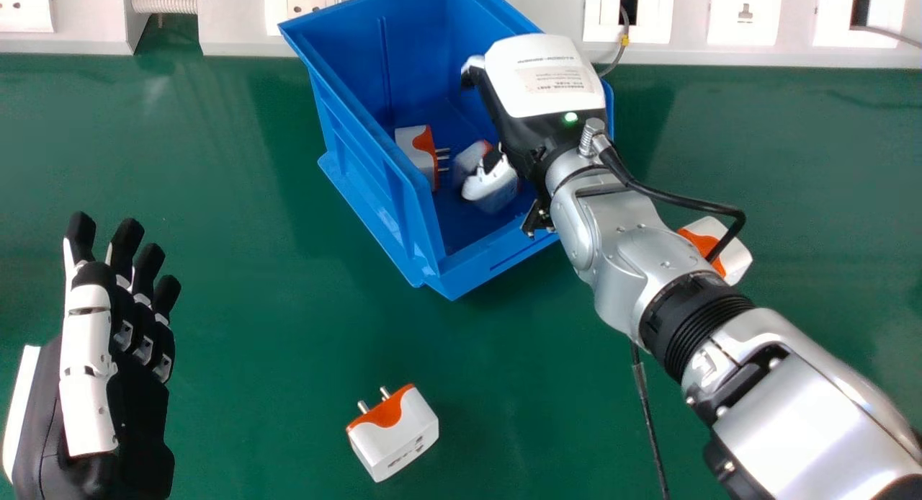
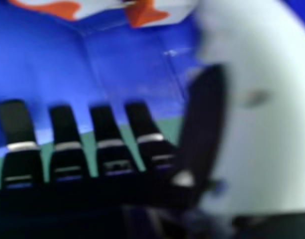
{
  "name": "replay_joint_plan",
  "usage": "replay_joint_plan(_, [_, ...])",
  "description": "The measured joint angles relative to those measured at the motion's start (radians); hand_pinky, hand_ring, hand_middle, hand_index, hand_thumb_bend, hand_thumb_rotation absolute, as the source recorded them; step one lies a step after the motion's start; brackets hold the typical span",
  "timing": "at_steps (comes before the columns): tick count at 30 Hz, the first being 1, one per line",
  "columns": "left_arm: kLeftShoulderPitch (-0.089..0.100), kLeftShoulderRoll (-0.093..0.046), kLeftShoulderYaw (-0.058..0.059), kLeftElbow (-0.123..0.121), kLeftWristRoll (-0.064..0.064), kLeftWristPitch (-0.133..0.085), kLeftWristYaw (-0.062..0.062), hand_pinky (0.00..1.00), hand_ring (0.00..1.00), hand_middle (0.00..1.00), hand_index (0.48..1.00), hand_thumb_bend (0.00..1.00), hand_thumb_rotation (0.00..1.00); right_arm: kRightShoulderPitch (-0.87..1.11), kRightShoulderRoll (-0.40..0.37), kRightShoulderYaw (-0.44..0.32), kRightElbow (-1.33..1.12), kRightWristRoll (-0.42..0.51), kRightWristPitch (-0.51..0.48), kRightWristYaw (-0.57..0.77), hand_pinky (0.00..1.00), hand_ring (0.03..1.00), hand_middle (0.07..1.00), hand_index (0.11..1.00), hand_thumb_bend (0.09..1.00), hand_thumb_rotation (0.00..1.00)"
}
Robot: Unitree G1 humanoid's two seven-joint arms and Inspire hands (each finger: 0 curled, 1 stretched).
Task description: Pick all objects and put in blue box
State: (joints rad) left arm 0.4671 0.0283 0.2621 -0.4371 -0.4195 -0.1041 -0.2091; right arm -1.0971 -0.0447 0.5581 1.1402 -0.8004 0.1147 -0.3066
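The blue box [image 1: 374,219] stands at the back middle. Inside it lies a white and orange plug adapter [image 1: 415,145], with a second, blurred adapter [image 1: 470,158] beside the thumb of my right hand [image 1: 545,78]. That hand reaches over the box's right side, palm hidden. Beyond the extended fingers of my right hand [image 2: 108,144], two adapters, one [image 2: 52,7] and another [image 2: 151,14], lie against blue. One more adapter [image 1: 395,434] rests on the table at the front; another [image 1: 729,252] is partly behind my right forearm. My left hand [image 1: 90,370] is open at the left.
A white panel with sockets [image 1: 745,10] runs along the back of the green table [image 1: 238,327], close behind the box. My right forearm crosses the table's right side, and a dark cable [image 1: 650,421] hangs below it.
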Motion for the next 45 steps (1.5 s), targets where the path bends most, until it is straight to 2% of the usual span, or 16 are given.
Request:
replay_joint_plan(5, [-0.003, 0.0, -0.001, 0.002, -0.006, 0.001, -0.006, 1.0, 1.0, 1.0, 1.0, 0.15, 1.0, 0.032, -0.009, -0.014, -0.088, 0.019, 0.001, -0.014, 0.83, 0.969, 0.99, 0.982, 0.566, 0.51])
replay_joint_plan(11, [-0.013, 0.002, -0.001, 0.005, -0.006, 0.003, -0.007, 1.0, 1.0, 1.0, 1.0, 0.15, 1.0, 0.19, -0.075, -0.016, -0.338, 0.005, 0.001, -0.074, 0.84, 0.97, 0.995, 0.975, 0.48, 0.44])
replay_joint_plan(13, [-0.018, 0.002, 0.0, 0.012, -0.011, 0.003, -0.008, 1.0, 1.0, 1.0, 1.0, 0.15, 1.0, 0.266, -0.111, -0.019, -0.444, -0.003, 0.001, -0.1, 0.82, 0.956, 0.989, 0.959, 0.433, 0.37])
replay_joint_plan(18, [-0.028, 0.003, 0.001, 0.032, -0.014, 0.004, -0.01, 1.0, 1.0, 1.0, 0.999, 0.16, 1.0, 0.518, -0.206, -0.042, -0.738, -0.042, 0.008, -0.126, 0.8, 0.942, 0.985, 0.955, 0.388, 0.37])
replay_joint_plan(23, [-0.04, 0.01, 0.003, 0.039, -0.015, 0.004, -0.021, 1.0, 1.0, 1.0, 0.998, 0.16, 1.0, 0.81, -0.281, -0.072, -0.997, -0.082, 0.004, -0.15, 0.8, 0.936, 0.976, 0.942, 0.361, 0.36])
replay_joint_plan(25, [-0.043, 0.012, 0.004, 0.04, -0.023, 0.004, -0.028, 1.0, 1.0, 1.0, 0.999, 0.16, 1.0, 0.918, -0.304, -0.093, -1.069, -0.094, -0.004, -0.173, 0.8, 0.934, 0.975, 0.939, 0.358, 0.36])
replay_joint_plan(27, [-0.042, 0.013, 0.009, 0.041, -0.026, 0.005, -0.028, 1.0, 1.0, 1.0, 0.998, 0.16, 1.0, 1.015, -0.323, -0.118, -1.122, -0.098, -0.023, -0.201, 0.79, 0.93, 0.971, 0.933, 0.356, 0.37])
replay_joint_plan(29, [-0.043, 0.016, 0.012, 0.043, -0.024, 0.005, -0.028, 1.0, 1.0, 1.0, 0.997, 0.16, 1.0, 1.104, -0.327, -0.151, -1.167, -0.09, -0.044, -0.228, 0.78, 0.927, 0.968, 0.931, 0.36, 0.37])
replay_joint_plan(35, [-0.044, 0.016, 0.011, 0.043, -0.023, 0.006, -0.027, 1.0, 1.0, 1.0, 0.995, 0.17, 1.0, 1.247, -0.312, -0.256, -1.227, -0.048, -0.059, -0.249, 0.78, 0.925, 0.965, 0.937, 0.378, 0.4])
replay_joint_plan(40, [-0.042, 0.015, 0.01, 0.042, -0.024, 0.007, -0.023, 1.0, 1.0, 1.0, 0.994, 0.16, 1.0, 1.248, -0.3, -0.328, -1.17, -0.027, -0.052, -0.257, 0.78, 0.919, 0.964, 0.943, 0.425, 0.47])
replay_joint_plan(45, [-0.039, 0.016, 0.009, 0.04, -0.023, 0.008, -0.017, 1.0, 1.0, 1.0, 0.994, 0.16, 1.0, 1.192, -0.29, -0.36, -1.042, -0.029, -0.01, -0.261, 0.76, 0.892, 0.944, 0.933, 0.484, 0.52])
